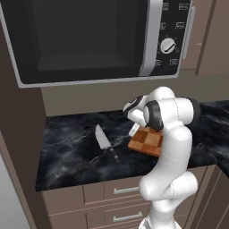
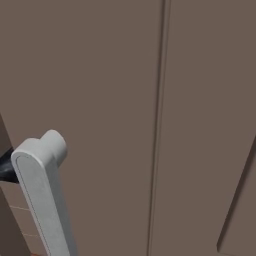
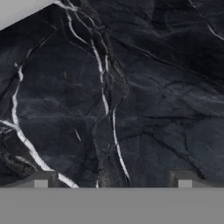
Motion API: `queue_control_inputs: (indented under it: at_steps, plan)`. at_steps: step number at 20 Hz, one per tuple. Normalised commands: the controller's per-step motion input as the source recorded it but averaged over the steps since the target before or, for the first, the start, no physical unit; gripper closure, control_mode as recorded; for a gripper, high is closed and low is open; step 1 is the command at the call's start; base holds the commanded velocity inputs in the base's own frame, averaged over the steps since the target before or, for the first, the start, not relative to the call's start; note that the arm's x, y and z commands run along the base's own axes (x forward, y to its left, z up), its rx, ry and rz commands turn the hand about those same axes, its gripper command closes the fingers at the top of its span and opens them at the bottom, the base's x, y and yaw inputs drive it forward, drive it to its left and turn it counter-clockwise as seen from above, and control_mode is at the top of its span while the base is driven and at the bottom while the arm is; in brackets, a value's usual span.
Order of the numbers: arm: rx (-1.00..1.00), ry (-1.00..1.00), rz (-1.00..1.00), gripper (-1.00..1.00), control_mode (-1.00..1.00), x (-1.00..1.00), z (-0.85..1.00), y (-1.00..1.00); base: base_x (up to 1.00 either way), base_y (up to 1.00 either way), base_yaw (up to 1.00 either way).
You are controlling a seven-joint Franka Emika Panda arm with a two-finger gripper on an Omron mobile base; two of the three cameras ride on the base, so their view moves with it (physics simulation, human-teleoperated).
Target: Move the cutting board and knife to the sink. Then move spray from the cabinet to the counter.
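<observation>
The knife (image 1: 104, 142) lies flat on the black marble counter (image 1: 67, 152), blade toward the wall and dark handle toward the front edge. To its right lies the checkered wooden cutting board (image 1: 145, 140), with its right part hidden behind my white arm. My gripper (image 1: 133, 130) hangs just above the counter at the board's left corner, pointing down. In the hand view, the gripper (image 3: 112, 180) is open, with bare veined counter (image 3: 131, 96) between its fingertips (image 3: 40, 180) and nothing held. The sink and the spray are out of view.
A large microwave (image 1: 89, 40) hangs over the counter, close above my arm. A brown wall cabinet (image 1: 203, 40) with closed doors stands to its right. Drawers with silver handles (image 1: 125, 190) run under the counter. A brown door panel with a silver handle (image 2: 42, 190) shows close up in the right base view.
</observation>
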Motion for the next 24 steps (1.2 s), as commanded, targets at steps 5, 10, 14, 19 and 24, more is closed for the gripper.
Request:
queue_control_inputs:
  at_steps: [5,10,14,19,24]
  plan:
    - [0.00,0.02,-0.08,-1.00,-1.00,-0.66,-0.54,-0.49,0.00,0.00,0.00]
    - [0.00,0.04,-0.15,-1.00,-1.00,-0.67,-0.55,-0.52,0.00,0.00,0.00]
    - [0.00,0.03,-0.17,-1.00,-1.00,-0.67,-0.56,-0.50,0.00,0.00,0.00]
    - [0.00,0.02,-0.15,-1.00,-1.00,-0.68,-0.56,-0.53,0.00,0.00,0.00]
    - [0.00,0.02,-0.12,-1.00,-1.00,-0.70,-0.56,-0.56,0.00,0.00,0.00]
